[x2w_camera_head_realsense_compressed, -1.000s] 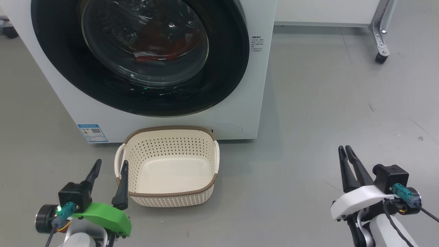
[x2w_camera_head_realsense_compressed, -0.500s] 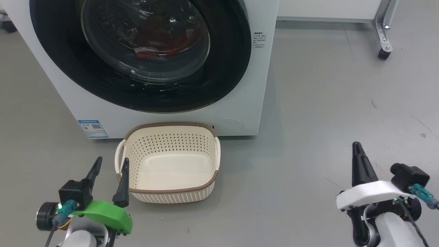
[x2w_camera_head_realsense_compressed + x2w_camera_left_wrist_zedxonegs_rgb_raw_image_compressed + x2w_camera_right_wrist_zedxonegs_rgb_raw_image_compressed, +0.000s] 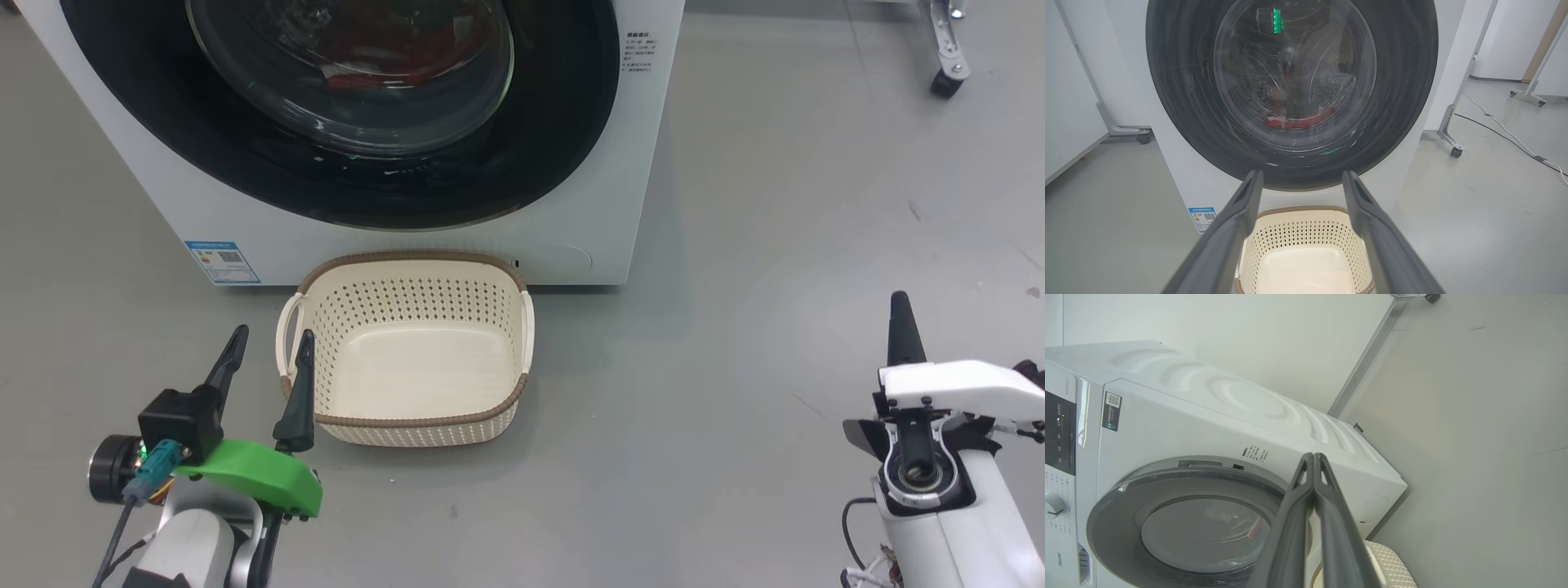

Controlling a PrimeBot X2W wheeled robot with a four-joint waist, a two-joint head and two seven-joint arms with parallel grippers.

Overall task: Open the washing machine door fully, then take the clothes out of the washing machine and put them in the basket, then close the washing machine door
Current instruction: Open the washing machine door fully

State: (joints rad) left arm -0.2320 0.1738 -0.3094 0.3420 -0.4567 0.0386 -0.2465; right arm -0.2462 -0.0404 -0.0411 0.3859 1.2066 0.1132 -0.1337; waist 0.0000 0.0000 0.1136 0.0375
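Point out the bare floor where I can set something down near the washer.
Widest bare floor: between the basket and the right gripper, running up beside the washing machine toward the caster. A smaller patch lies left of the left gripper. Crowded: the basket sits close to the machine's front, left gripper beside it.

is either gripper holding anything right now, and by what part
Nothing is held: the left gripper stands open near the basket, and the right gripper is shut on nothing.

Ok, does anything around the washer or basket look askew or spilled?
Nothing stands out. The round black-rimmed glass door sits shut, red fabric clothes lie behind it, and the cream perforated plastic basket stands upright and empty.
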